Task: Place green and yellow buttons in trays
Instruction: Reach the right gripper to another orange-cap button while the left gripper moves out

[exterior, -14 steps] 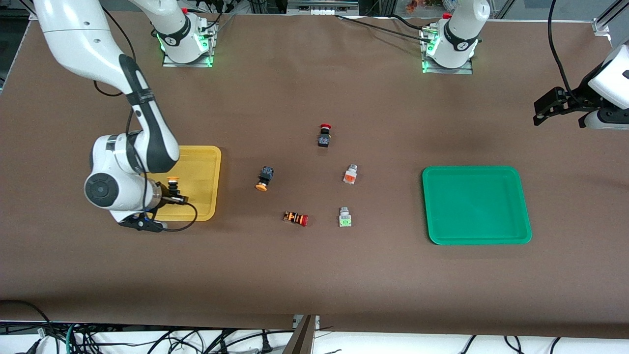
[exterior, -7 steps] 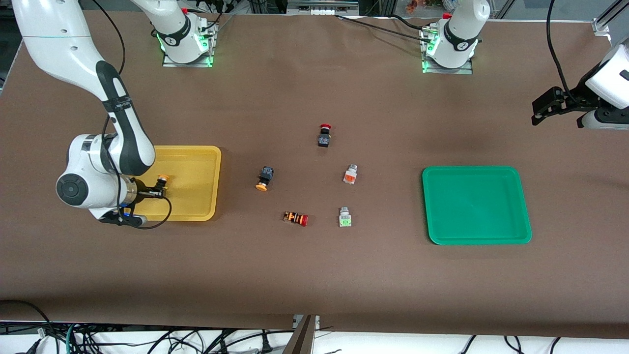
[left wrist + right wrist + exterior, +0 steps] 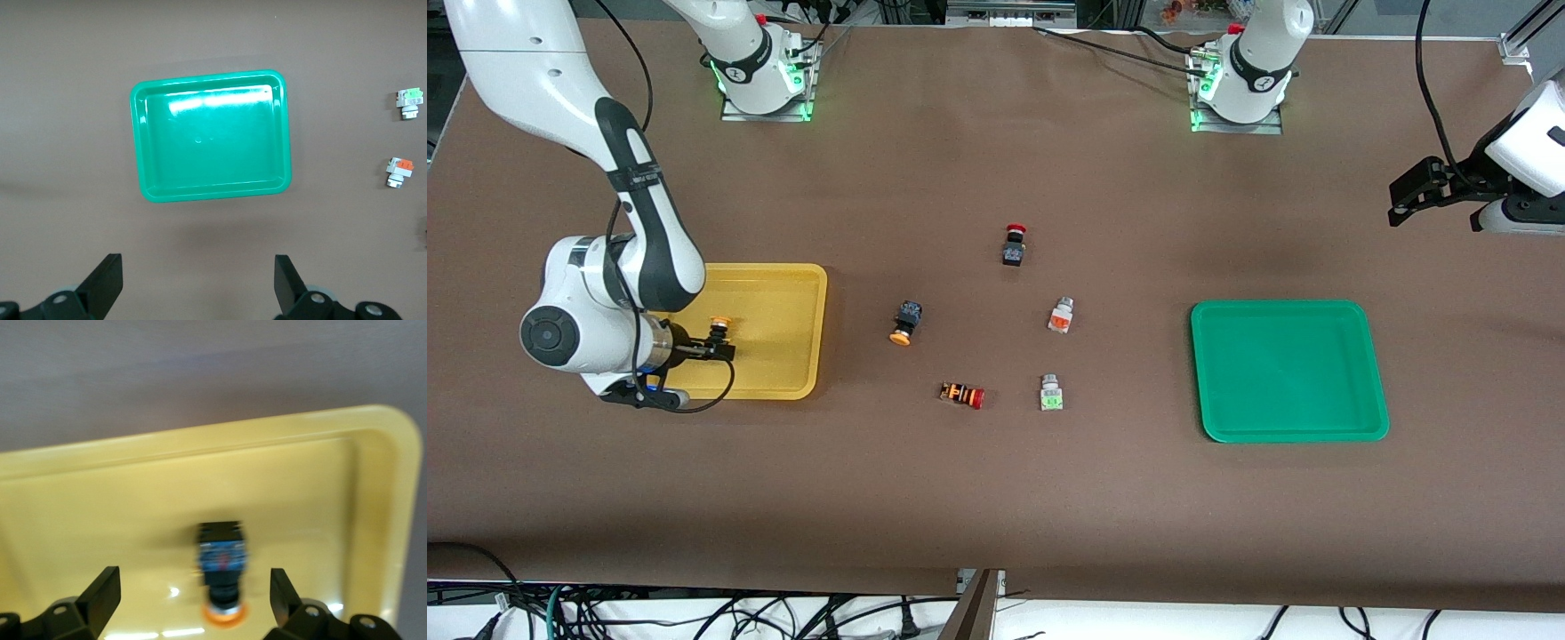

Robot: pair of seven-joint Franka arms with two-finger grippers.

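My right gripper [image 3: 713,343] is open over the yellow tray [image 3: 783,356], at the right arm's end of it. A black button with a yellow-orange cap [image 3: 719,325] sits in that tray. In the right wrist view this button [image 3: 221,567] lies on the yellow tray [image 3: 100,507] between my spread fingers, touching neither; the right gripper [image 3: 193,587] holds nothing. On the table are another black yellow-capped button [image 3: 905,323], a grey orange-faced button [image 3: 1060,316] and a grey green-faced button [image 3: 1051,393]. The green tray [image 3: 1288,369] is empty. My left gripper [image 3: 1409,197] waits open and empty.
A black switch with a red mushroom cap [image 3: 1014,244] and an orange-striped switch with a red cap [image 3: 962,394] lie mid-table. The left wrist view shows the green tray [image 3: 213,133], both grey buttons [image 3: 409,103] [image 3: 399,172] and the open left gripper [image 3: 197,267].
My right gripper moved with the yellow-capped button from the tray's middle toward the right arm's end of the tray. In the last half second it was still moving. The left arm stayed put.
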